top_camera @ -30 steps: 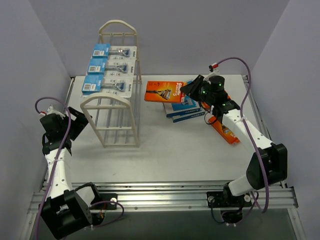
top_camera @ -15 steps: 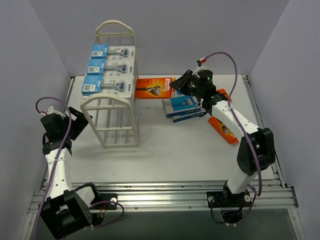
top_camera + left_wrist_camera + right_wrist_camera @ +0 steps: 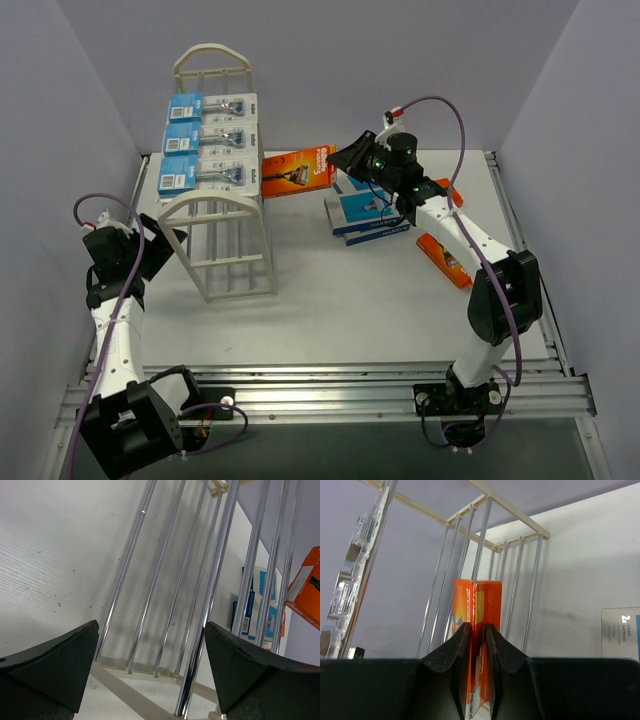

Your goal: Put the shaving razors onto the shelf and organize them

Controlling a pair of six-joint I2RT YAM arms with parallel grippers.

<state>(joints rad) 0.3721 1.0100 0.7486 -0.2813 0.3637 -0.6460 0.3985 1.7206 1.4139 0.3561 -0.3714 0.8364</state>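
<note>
Plainly, the orange box (image 3: 298, 168) could go astray. The closed fingers of the right gripper (image 3: 347, 160) pinch only the end away from the shelf (image 3: 207, 194), so the box may swivel or slip if its leading end strikes the level rods or shoves the blister cards (image 3: 212, 147) on the top tier. It hangs just beside the shelf's right side at about middle-tier height. Its long axis runs toward the shelf, free end leading, printed face up. The left gripper (image 3: 145, 248) sits wide open and empty at the shelf's left side.
</note>
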